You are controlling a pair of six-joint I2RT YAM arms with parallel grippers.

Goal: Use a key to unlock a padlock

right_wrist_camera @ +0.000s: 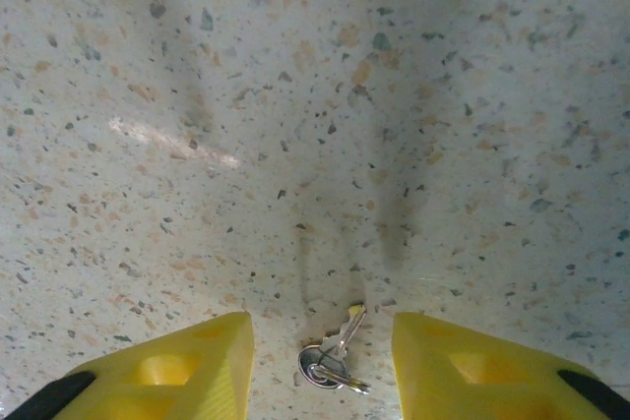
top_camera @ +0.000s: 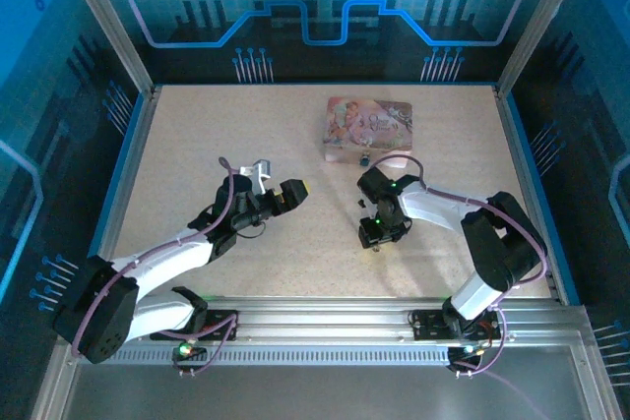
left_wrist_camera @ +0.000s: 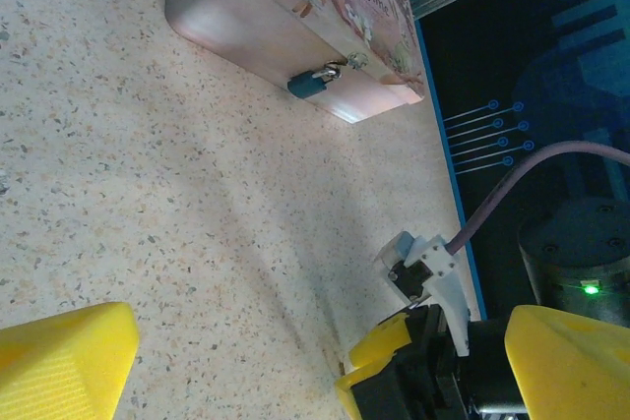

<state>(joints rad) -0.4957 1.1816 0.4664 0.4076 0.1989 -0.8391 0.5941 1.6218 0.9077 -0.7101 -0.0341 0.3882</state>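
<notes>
Status: early, 0 of the main steps done. The padlock is hanging fastened, by my reading, on the front wall of the tin. The key is lying on the table on the near side of the tin, not yet lifted. The right gripper is straddling it, fingers apart and not touching. The left gripper is standing released, left of the tin.

Clearance: bare table is lying open between key and tin. The table's far rim is running just beyond the tin.

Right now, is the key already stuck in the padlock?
No, the key lies loose on the table, on its ring, between the yellow fingers of the right gripper.
</notes>
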